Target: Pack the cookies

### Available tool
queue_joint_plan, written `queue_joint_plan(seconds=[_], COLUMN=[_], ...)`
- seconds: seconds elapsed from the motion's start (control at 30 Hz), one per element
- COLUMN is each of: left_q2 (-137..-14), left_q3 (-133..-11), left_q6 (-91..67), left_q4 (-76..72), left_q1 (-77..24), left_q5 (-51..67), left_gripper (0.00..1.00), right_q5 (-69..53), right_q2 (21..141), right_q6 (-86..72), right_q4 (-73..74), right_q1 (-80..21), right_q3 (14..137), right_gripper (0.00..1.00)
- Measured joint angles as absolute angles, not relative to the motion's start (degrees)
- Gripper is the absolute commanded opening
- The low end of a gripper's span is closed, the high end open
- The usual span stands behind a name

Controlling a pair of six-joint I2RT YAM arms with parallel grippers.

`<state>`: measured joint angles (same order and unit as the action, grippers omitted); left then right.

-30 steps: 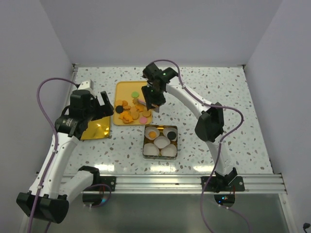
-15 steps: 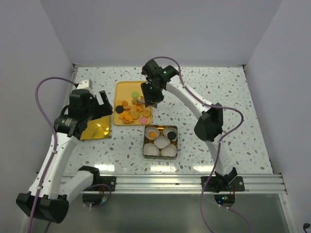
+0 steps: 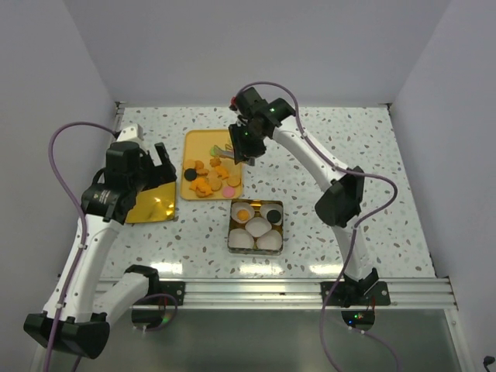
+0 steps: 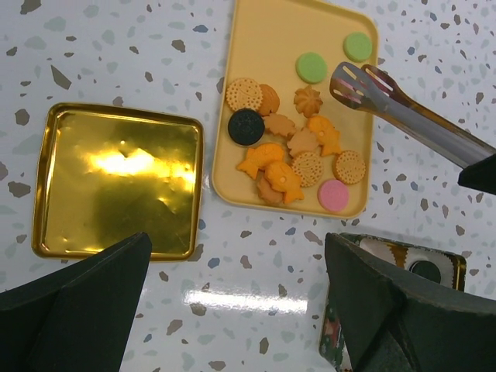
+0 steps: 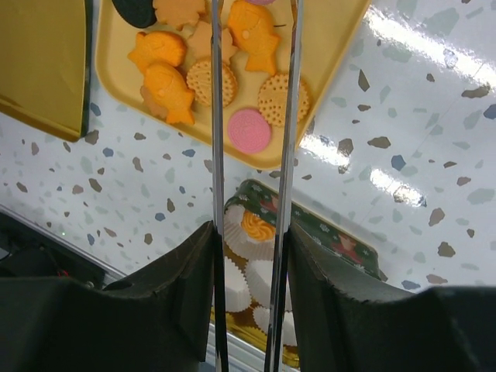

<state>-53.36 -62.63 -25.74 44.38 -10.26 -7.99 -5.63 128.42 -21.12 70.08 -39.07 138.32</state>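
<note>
The right fingers (image 5: 182, 298) clamp the two blades of the metal tongs (image 4: 422, 118), one blade flat against each finger. I take the tool to be there because such thin biscuits would be hard to pinch directly. The tongs' tips hang over the far end of the yellow tray (image 4: 267, 35), near the green rounds, with nothing between them that I can see. The cookies (image 4: 291, 159) lie heaped on that tray. One orange piece and one black one already sit in paper cups (image 3: 256, 229) in the tin (image 5: 335, 236) just beside it. The left fingers (image 4: 81, 306) stand wide apart and empty above the gold lid (image 4: 116, 186) on the counter (image 4: 116, 54), probably keeping clear.
</note>
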Motion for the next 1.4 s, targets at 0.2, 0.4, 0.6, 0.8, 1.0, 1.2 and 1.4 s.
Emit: queue_joint_plan(seconds=[0.2, 0.4, 0.6, 0.8, 1.0, 1.2, 1.4], left_q2=[-53.4, -54.4, -57.1, -58.8, -59.3, -59.3, -59.0], left_q3=[-64.1, -64.9, -65.0, -64.9, -63.8, -62.2, -61.9], left_q6=[-25.7, -24.9, -24.5, -24.5, -24.9, -26.0, -26.4], left_q4=[45.0, 44.8, 43.7, 41.7, 39.4, 38.4, 38.3], left_q1=[-10.3, -10.3, -10.3, -10.3, -10.3, -10.3, -10.3], left_q5=[-8.3, -8.2, -7.7, -6.4, -5.2, -4.4, -4.3], left_gripper=[1.0, 1.0, 1.0, 1.0, 1.0, 1.0, 1.0], right_q5=[-5.6, -5.8, -7.4, -9.0, -10.7, -13.4, -14.5], right_q2=[115.7, 96.7, 82.7, 74.4, 68.0, 65.5, 66.7], right_q6=[-20.0, -19.1, -19.1, -18.6, -17.7, -17.9, -18.0], right_q4=[69.1, 67.8, 66.7, 67.6, 69.6, 69.6, 69.3], right_q1=[-39.0, -39.0, -39.0, -39.1, -39.1, -39.7, -40.4], right_q3=[125.1, 110.3, 96.8, 84.4, 76.7, 75.2, 72.0], right_gripper=[0.41, 0.41, 0.41, 0.41, 0.42, 0.41, 0.41])
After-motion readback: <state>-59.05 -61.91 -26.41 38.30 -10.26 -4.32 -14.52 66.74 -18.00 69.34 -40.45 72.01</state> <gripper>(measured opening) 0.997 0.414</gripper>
